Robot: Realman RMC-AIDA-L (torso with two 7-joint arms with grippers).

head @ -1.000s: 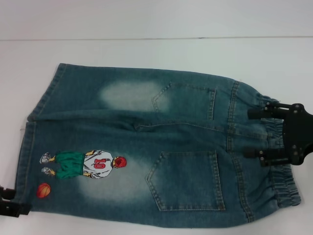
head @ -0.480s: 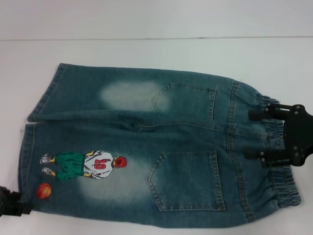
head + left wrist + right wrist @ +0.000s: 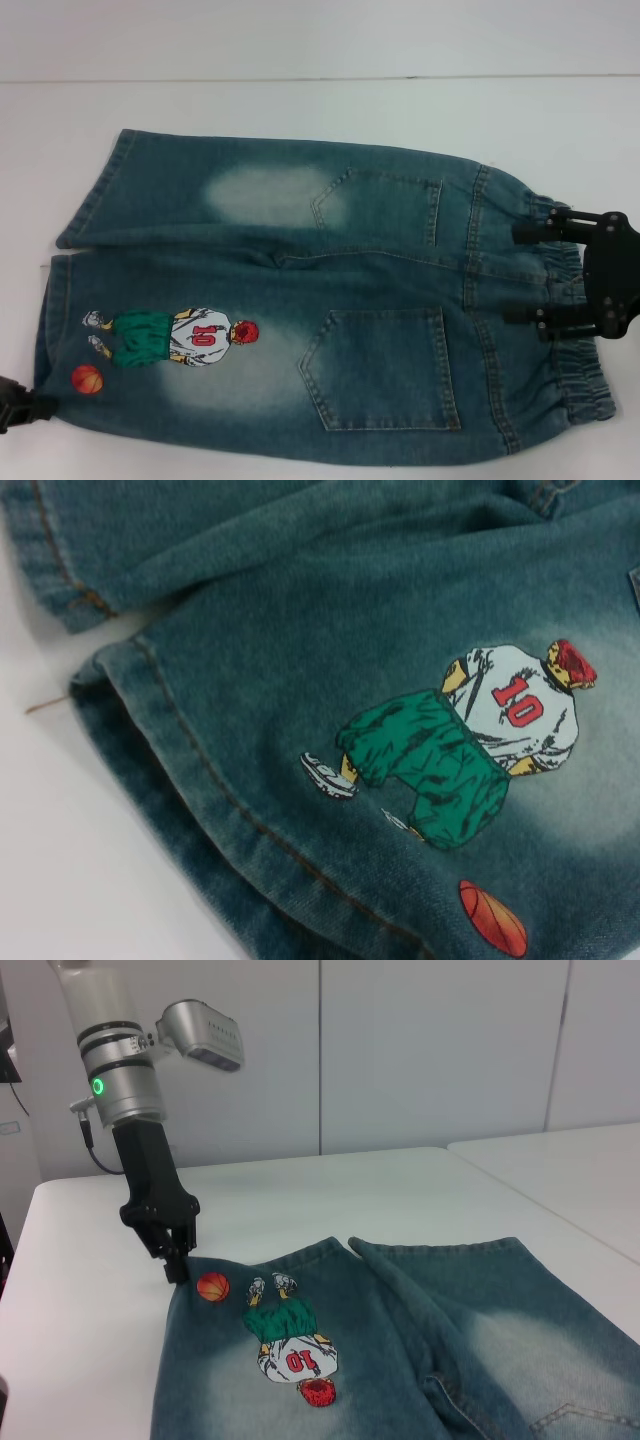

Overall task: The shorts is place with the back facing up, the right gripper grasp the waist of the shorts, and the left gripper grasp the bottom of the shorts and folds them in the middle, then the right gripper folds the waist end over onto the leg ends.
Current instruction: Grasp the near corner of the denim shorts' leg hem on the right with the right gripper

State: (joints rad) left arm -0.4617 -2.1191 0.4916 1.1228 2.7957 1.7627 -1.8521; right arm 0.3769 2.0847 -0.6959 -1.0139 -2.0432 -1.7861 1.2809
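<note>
A white table (image 3: 300, 110) under plain pale walls carries the shorts (image 3: 300, 300), which lie flat, back up, filling most of the near half of the surface, with the waist to the robot's right and the leg ends to its left. Nearest the robot, at the near left corner, the left gripper (image 3: 172, 1260) stands at the bottom of the shorts (image 3: 200, 810), its fingers drawn together at the hem edge beside the small orange basketball patch (image 3: 87, 379); I cannot tell whether they have caught any cloth. The hem looks thick and double-stitched, so it should give a firm edge to pinch, while the denim itself is soft but fairly heavy and will likely drape and drag rather than slide, so I would take it by the stitched edge. Farther along on the right, the right gripper (image 3: 545, 275) sits over the gathered elastic waist (image 3: 570, 330), its two fingers spread well apart and hovering well above the band, not yet closed on it. Against the frame of a second ago, the left gripper has shifted farther away along the hem, and the near leg end has been nudged, the ball patch sitting slightly farther away. The right gripper has barely moved. The far leg (image 3: 260, 190) lies undisturbed.
</note>
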